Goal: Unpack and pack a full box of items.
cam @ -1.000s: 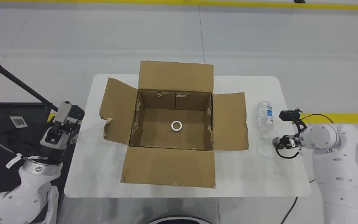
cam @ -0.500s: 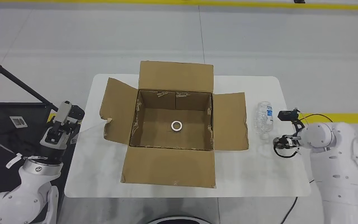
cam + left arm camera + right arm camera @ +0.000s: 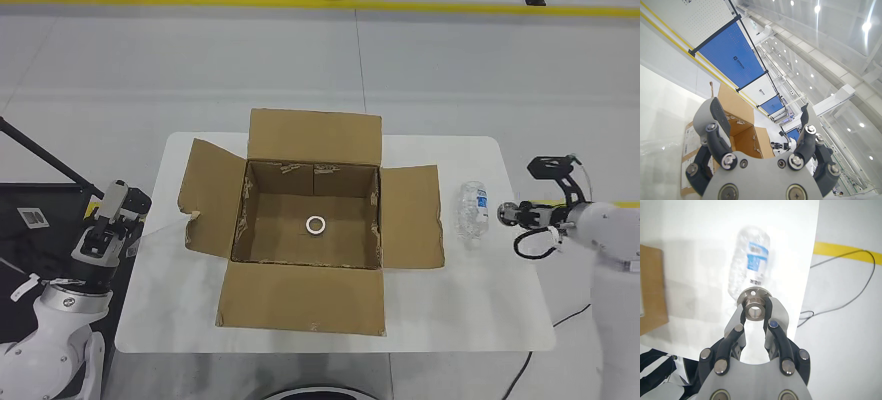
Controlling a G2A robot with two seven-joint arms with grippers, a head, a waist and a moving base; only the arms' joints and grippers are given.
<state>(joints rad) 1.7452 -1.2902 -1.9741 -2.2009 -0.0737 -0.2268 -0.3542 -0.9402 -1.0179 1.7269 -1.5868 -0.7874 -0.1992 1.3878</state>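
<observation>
While right jaws grip a flange (image 3: 761, 294), box (image 3: 315, 138) gapes.

A white table (image 3: 470, 300) with rounded corners carries an open cardboard box (image 3: 300, 298) at its middle, with all four flaps spread outward. A clear bottle (image 3: 472, 208) lies on its side near the table's right edge, just beside the box's right flap

A big industrial test hall: high white ceiling (image 3: 829, 47) with round lamps (image 3: 817, 8), blue-and-white partition panels (image 3: 734, 62), and a yellow floor line (image 3: 200, 3) along the top view's upper edge.
</observation>
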